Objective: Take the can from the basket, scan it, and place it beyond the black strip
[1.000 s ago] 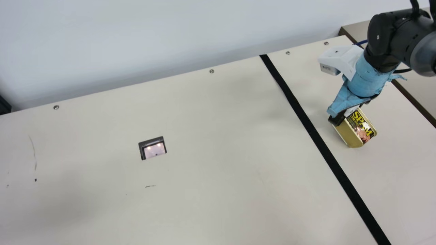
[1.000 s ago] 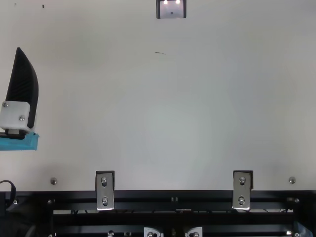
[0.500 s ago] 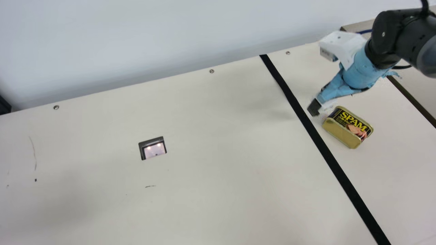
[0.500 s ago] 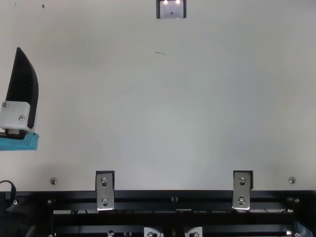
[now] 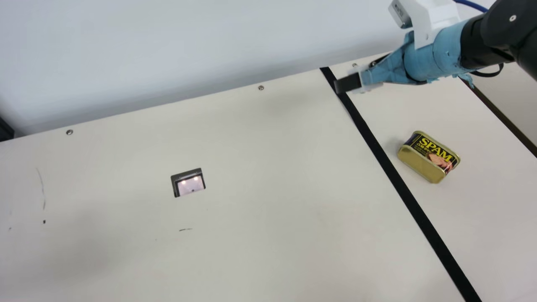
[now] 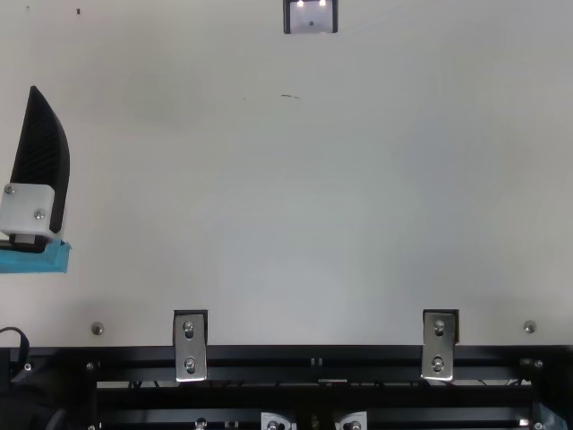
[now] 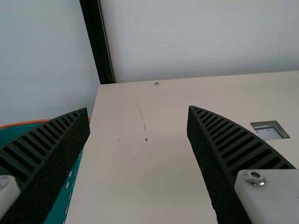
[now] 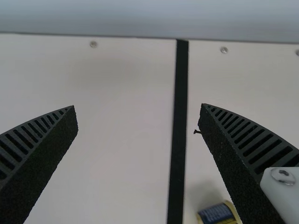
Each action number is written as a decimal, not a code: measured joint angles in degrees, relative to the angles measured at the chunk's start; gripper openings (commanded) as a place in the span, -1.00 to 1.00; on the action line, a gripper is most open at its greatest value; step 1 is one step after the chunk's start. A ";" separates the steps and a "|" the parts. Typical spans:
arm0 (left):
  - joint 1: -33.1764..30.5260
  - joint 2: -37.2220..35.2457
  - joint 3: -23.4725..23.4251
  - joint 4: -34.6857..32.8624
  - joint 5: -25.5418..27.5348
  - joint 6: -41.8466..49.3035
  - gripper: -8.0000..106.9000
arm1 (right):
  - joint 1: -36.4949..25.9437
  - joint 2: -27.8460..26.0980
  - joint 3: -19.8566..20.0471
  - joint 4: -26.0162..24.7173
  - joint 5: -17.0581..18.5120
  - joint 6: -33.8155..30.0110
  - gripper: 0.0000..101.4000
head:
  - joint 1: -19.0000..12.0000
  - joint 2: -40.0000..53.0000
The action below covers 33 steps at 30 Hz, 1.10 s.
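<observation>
Pale wall (image 5: 168, 50) is being seen along the far side, and before it the cream table (image 5: 260, 151) is being spread across most of the scene. At the near edge a dark metal rail (image 6: 313, 358) is being crossed by two silver brackets (image 6: 190, 345). At the right, the table is being crossed by the black strip (image 5: 402, 188), slanting from the far edge towards the near right. In the left wrist view, a teal basket (image 7: 18, 124) with an orange rim is being partly hidden behind one finger. The left pincer (image 6: 40, 152) is being held over the near left, its two fingers being kept wide apart. The right pincer (image 5: 354, 74) is being held above the far end of the strip, fingers also being kept apart with nothing being gripped. Left of the strip, a small lit scanner window (image 5: 191, 185) is being framed in the tabletop. The can (image 5: 428, 157) is being supported by the table just right of the strip, label being turned upward, apart from the right pincer. Small screws (image 5: 261, 87) are being spaced along the far edge.
</observation>
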 measured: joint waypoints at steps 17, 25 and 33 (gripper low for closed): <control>0.00 0.00 0.00 0.00 0.00 0.00 0.71 | 10.61 -6.43 3.15 18.56 -2.68 -4.05 1.00 | -0.29 17.30; 0.00 0.00 0.00 0.00 0.00 0.00 0.71 | 15.58 -8.00 4.37 20.94 -4.88 -3.61 1.00 | -0.59 22.29; 0.00 0.00 0.00 0.00 0.00 0.00 0.71 | 18.83 -10.31 6.88 19.52 -6.59 -2.28 1.00 | 0.00 22.58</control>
